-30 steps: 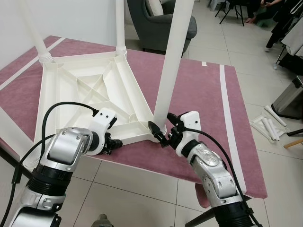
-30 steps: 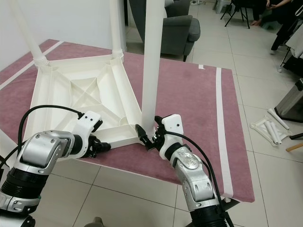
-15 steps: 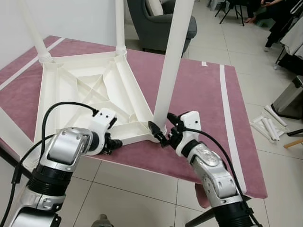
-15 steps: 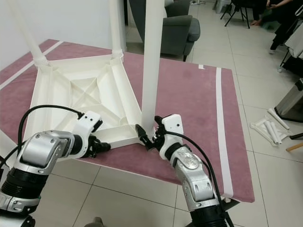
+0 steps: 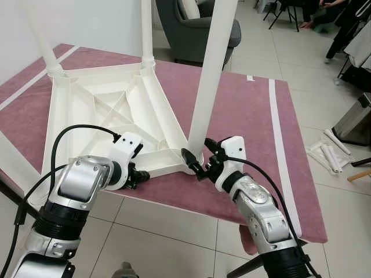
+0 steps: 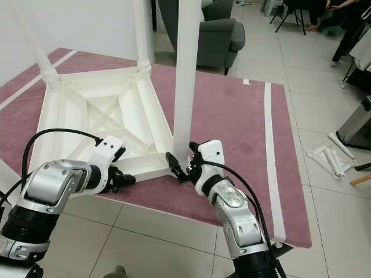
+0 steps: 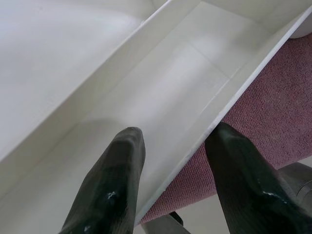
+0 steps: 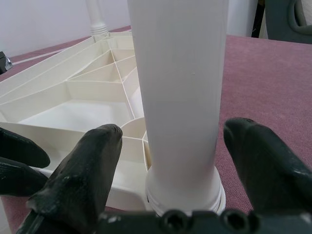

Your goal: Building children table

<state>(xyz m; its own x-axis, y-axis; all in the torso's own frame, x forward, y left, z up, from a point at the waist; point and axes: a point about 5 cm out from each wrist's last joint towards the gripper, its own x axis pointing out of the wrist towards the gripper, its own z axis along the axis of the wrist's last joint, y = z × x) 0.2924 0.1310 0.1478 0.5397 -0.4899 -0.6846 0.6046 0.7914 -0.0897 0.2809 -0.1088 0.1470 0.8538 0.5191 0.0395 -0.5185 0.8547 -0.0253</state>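
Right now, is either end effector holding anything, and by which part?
Nothing is clamped. The right end effector brackets the leg near its base, fingers apart from it; the left end effector straddles the tabletop edge, open.

A white plastic children's table [image 5: 110, 110] lies upside down with white legs [image 5: 210, 69] on a dusty-pink cloth-topped table edged with a white stripe [image 5: 277, 116]. Both silver arms end in black pincers, left pincer [image 5: 138, 175] and right pincer [image 5: 200, 160]. The floor [image 5: 324, 197] has pale grey tiles; the armchair [image 5: 191, 29] is dark grey.

A grey armchair [image 5: 200, 29] stands behind the maroon-topped table [image 5: 243, 110] on tiles.
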